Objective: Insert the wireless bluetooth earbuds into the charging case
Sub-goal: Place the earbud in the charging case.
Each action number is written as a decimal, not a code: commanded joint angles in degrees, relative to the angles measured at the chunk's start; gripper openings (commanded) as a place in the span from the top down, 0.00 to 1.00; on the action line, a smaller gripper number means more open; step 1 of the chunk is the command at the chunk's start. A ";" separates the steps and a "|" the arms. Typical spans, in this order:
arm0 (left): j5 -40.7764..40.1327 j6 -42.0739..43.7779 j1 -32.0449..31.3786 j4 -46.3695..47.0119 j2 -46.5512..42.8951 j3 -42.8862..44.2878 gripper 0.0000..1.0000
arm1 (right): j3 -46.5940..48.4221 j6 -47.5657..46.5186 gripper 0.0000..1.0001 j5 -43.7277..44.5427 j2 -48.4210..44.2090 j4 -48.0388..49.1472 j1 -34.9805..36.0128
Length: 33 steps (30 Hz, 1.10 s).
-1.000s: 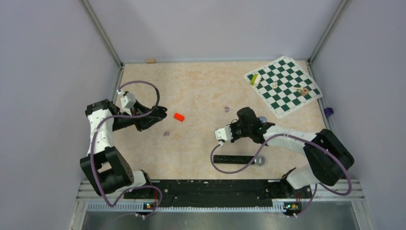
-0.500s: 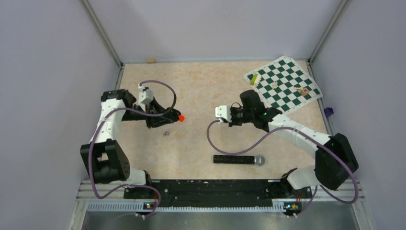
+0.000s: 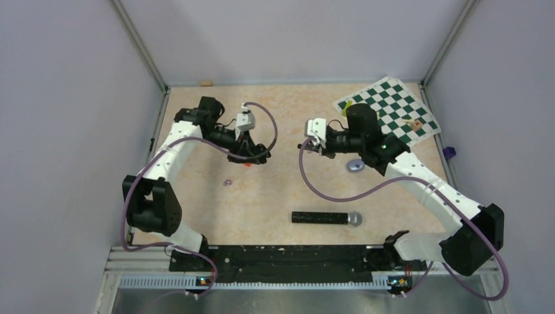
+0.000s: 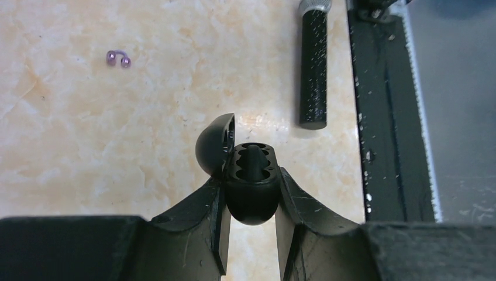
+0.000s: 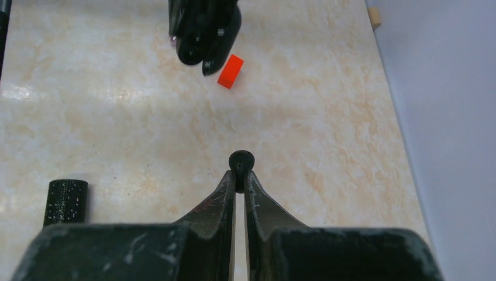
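The left hand (image 4: 251,175) is clamping the charging case (image 4: 251,202) by its lower body, jaws pressing against both sides. In the left wrist view the case is sitting with its lid swung open to the left and its inner wells exposed; whether a bud is seated in a well cannot be determined. The right hand (image 5: 240,178) is pinching one wireless bluetooth earbud (image 5: 241,160) at its very tips, jaws almost meeting. Seen from above, the two hands are facing each other over the middle of the surface (image 3: 275,196), apart. A red block (image 5: 230,71) is lying just beside the left hand. A black microphone (image 3: 325,217) is lying nearer the bases, a grey-blue disc (image 3: 355,166) is sitting beside the right arm, a chessboard mat (image 3: 386,114) is occupying the far right corner, and two purple rings (image 4: 117,58) are resting on the surface.
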 commanded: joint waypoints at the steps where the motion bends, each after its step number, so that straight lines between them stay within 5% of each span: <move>1: -11.60 -24.32 -5.95 27.99 -5.55 -4.77 1.00 | 3.62 4.96 0.96 -2.75 -3.31 0.62 -0.82; 7: -4.50 -35.86 -6.91 38.98 -6.30 -5.89 1.00 | -1.34 9.33 0.96 -2.91 -8.32 5.52 -0.89; 21: -4.32 -25.12 -11.44 40.13 -8.01 -12.31 1.00 | -5.79 16.72 0.95 -9.80 -10.66 10.92 -1.09; 33: 1.25 -29.42 -11.81 48.31 -11.60 -19.19 1.00 | -9.16 24.33 0.95 -15.55 -9.00 18.35 -1.43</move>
